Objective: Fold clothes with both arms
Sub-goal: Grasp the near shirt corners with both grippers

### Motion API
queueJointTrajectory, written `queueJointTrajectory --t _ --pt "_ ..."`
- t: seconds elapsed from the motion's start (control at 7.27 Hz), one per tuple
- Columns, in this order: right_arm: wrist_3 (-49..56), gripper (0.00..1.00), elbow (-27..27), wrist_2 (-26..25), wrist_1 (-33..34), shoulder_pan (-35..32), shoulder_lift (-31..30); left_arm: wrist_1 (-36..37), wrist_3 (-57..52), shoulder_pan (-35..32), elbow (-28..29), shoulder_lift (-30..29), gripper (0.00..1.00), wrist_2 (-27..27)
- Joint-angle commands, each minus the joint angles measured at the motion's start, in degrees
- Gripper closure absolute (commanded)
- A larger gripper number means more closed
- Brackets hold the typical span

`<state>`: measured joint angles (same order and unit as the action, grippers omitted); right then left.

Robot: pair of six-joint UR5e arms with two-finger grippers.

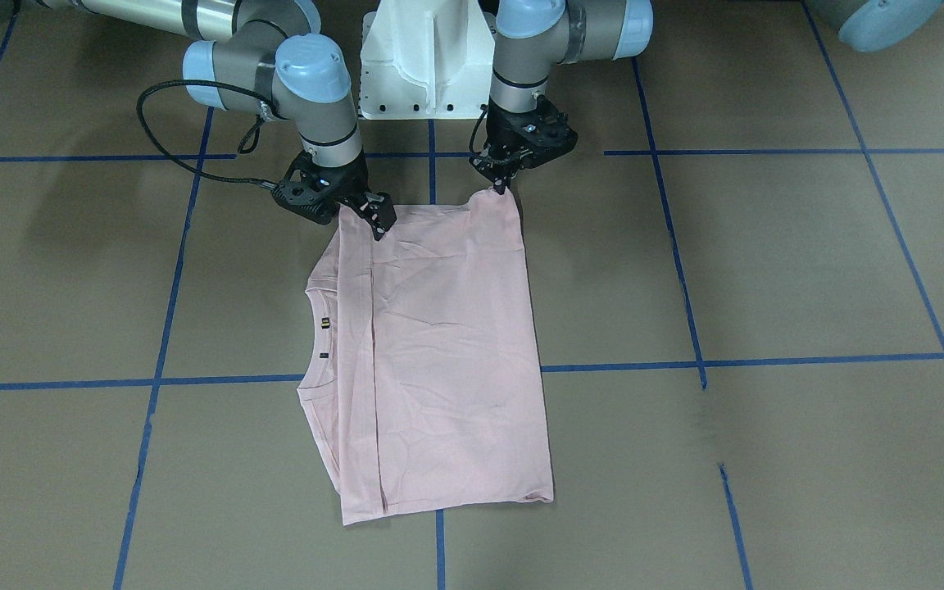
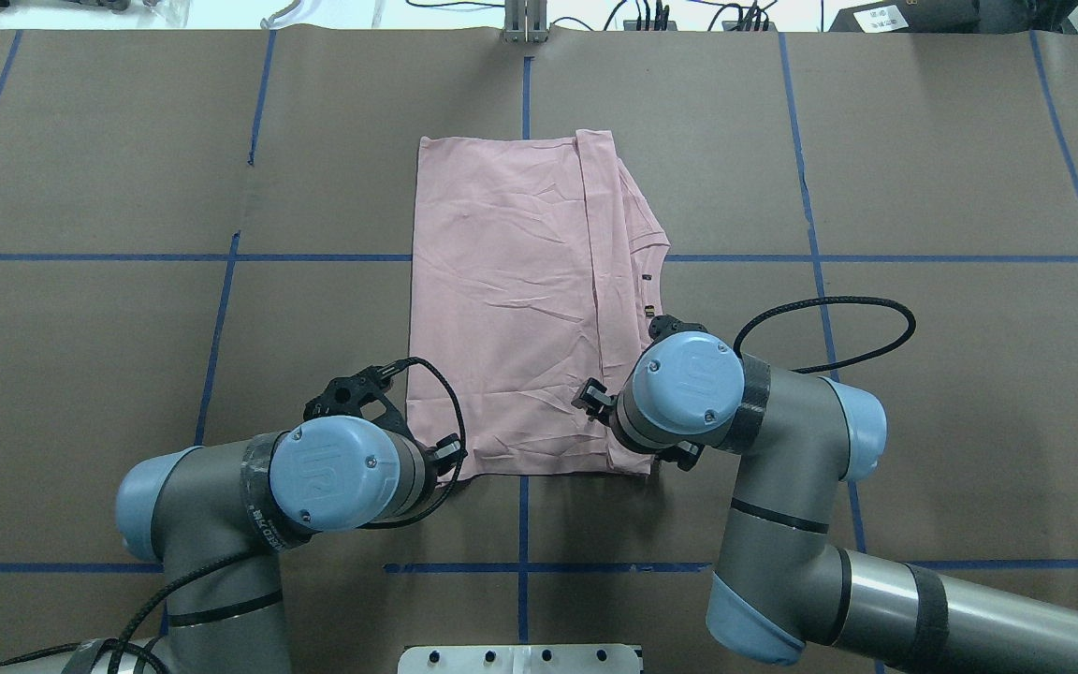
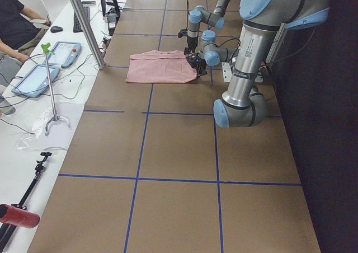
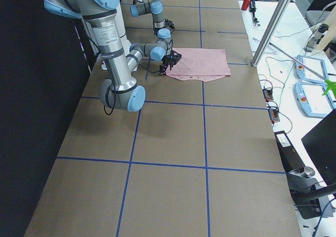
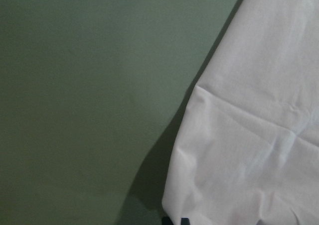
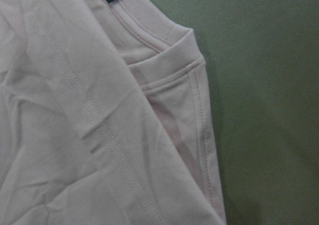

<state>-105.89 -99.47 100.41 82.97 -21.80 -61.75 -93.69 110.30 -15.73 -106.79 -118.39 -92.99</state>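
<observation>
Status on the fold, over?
Left gripper pinching corner of T-shirt. Right gripper on near edge, still open. T-shirt flat, partly folded. Nothing in the way.

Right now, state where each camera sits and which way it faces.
Front-facing: across the table, facing the robot; left claw view-right, right claw view-left, at the T-shirt.
Overhead: behind the shoulders, looking down; both arms.
Exterior left: table's left end; left arm near.
Exterior right: right end; right arm near.
Left wrist: close on T-shirt edge; no arm visible.
Right wrist: close on neckline; no arm.
Shared: front-facing and overhead mirror each other.
</observation>
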Motion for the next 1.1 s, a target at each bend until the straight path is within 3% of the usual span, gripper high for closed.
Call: queueJointTrajectory --t 0.0,0.55,0.69,0.83,0.96 --pt "0.0 0.0 0.2 0.1 0.0 0.0 0.0 0.0 0.0 0.0 0.0 0.0 1.0 0.0" --pt "-0.1 0.01 0.3 0.2 0.1 0.0 -0.3 0.0 0.0 0.0 0.0 -0.1 1.0 0.0" --pt "-0.2 0.25 0.3 0.2 0.1 0.0 -0.3 0.0 0.0 0.0 0.0 0.0 1.0 0.0" --pt "-0.1 0.66 0.3 0.3 0.3 0.0 -0.4 0.0 0.0 0.0 0.0 0.0 1.0 0.0" --pt "0.2 0.96 0.3 0.4 0.3 0.0 -0.4 0.0 0.0 0.0 0.0 0.0 1.0 0.0"
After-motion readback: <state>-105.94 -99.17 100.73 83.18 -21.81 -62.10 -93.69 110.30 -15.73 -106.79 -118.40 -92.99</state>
